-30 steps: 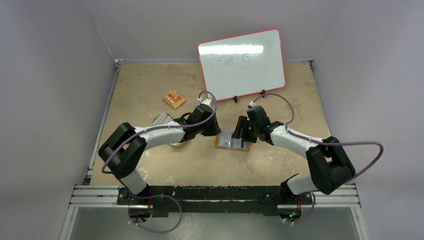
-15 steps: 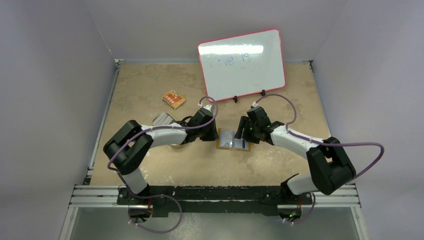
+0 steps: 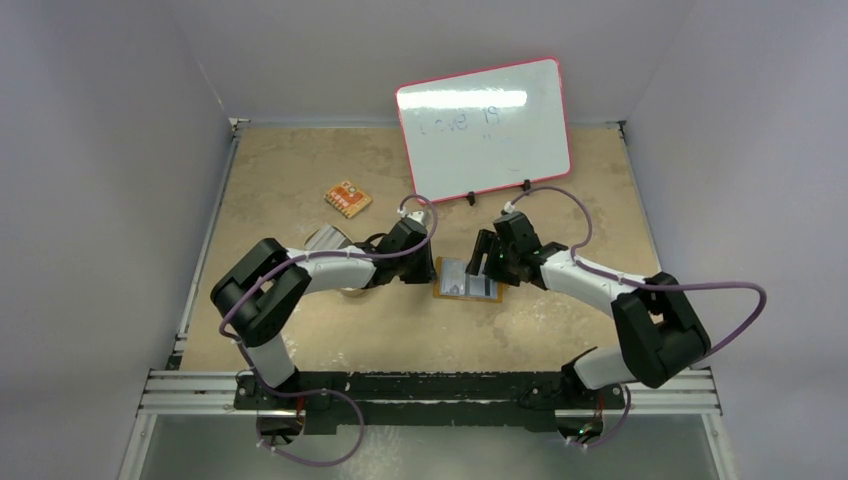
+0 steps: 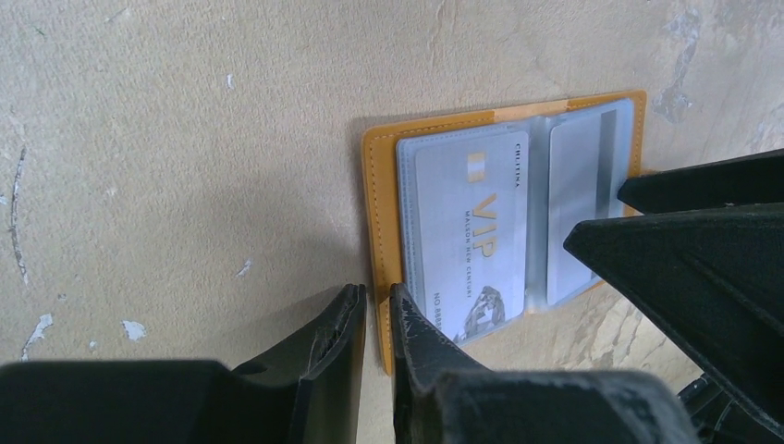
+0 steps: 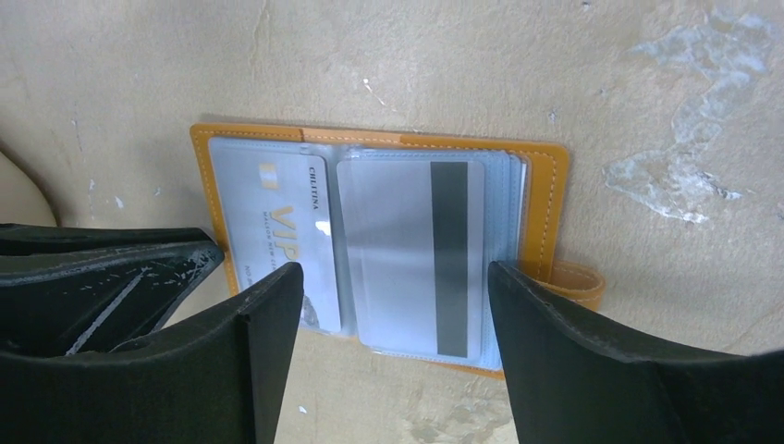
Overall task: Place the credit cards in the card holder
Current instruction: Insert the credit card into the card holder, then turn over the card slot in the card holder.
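1. Here, the card holder (image 3: 466,281) lies opened flat on the table (image 3: 570,210), with its pale clear sleeves facing up and a gripper at each side of it.
2. A silver VIP card (image 4: 467,236) sits in the holder's left sleeve.
3. A striped card (image 5: 411,250), grey with a dark band down one side, lies at the holder's right-hand sleeves. I cannot tell whether it is fully under the clear film.
4. The right gripper (image 5: 391,277) hangs over the holder's right half.
   - Its fingers are spread wide, one on each side of the striped card.
   - It holds nothing, and I cannot tell whether its tips touch the holder.
5. The left gripper (image 4: 376,296) is at the holder's left edge.
   - Its fingers are drawn almost together, with only a thin slit between them and the holder's left edge showing in it.
   - One finger covers a corner of the holder, but contact with the leather cannot be made out.
6. A small orange snap tab (image 5: 575,283) sticks out from the holder's right edge.
7. A whiteboard (image 3: 485,125) stands behind the holder, well apart from it.
8. An orange patterned piece (image 3: 347,200) lies behind the holder and to its left, also well apart.
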Controlling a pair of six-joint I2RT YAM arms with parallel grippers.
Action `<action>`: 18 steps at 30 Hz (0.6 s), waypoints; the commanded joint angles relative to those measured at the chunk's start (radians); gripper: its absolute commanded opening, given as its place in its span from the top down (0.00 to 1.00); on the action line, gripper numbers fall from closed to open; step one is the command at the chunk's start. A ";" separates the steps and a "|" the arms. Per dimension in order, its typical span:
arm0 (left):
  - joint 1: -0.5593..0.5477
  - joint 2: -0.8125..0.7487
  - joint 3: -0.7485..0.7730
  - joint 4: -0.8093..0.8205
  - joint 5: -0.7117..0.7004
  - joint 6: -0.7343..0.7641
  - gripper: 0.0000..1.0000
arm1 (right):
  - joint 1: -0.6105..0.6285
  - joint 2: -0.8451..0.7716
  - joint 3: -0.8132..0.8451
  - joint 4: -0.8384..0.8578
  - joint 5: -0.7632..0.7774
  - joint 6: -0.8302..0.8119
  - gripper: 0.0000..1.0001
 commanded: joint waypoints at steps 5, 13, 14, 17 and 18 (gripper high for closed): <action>0.006 0.001 -0.010 0.064 0.009 -0.019 0.86 | -0.020 0.039 -0.036 0.093 -0.073 -0.007 0.23; 0.006 0.005 -0.014 0.079 0.015 -0.027 0.86 | -0.031 -0.032 -0.088 0.240 -0.208 0.005 0.26; 0.004 0.007 -0.015 0.080 0.016 -0.028 0.86 | -0.035 -0.037 -0.095 0.261 -0.238 0.010 0.26; 0.003 0.010 -0.015 0.084 0.019 -0.031 0.86 | -0.039 -0.040 -0.111 0.315 -0.310 0.024 0.26; 0.004 0.009 -0.015 0.084 0.018 -0.031 0.86 | -0.040 -0.040 -0.117 0.333 -0.328 0.031 0.27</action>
